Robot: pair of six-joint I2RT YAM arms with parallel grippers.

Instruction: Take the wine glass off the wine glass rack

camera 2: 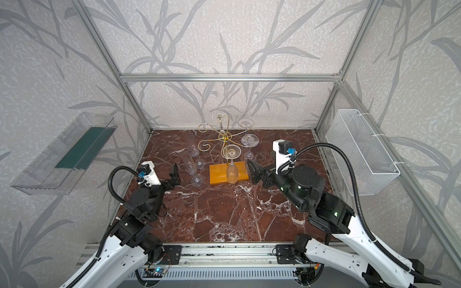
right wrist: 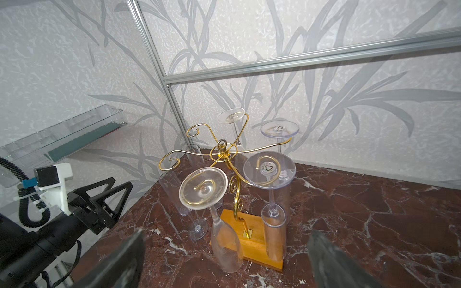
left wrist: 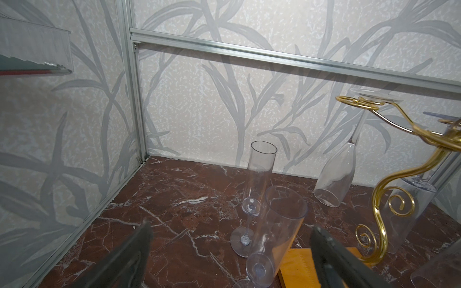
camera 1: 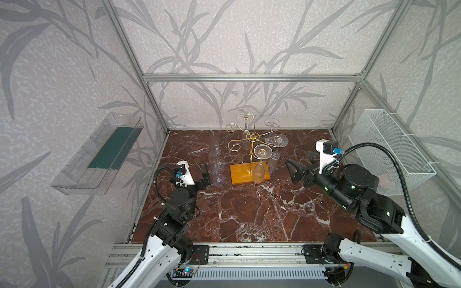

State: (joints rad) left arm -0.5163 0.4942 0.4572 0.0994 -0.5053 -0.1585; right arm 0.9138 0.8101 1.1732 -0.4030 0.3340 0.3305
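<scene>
Here, wine glass (camera 1: 259, 173) bowl-down, axis near-vertical.

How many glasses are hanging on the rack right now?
4, upside down on the wine glass rack: front glass, right glass, back-right glass, back glass. Its two left curls hold none. None seems hidden.

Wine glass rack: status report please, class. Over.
Left end effector and right end effector open, empty. Nearest wine glass hangs on wine glass rack, untouched. Upright flutes between left end effector and rack.
</scene>
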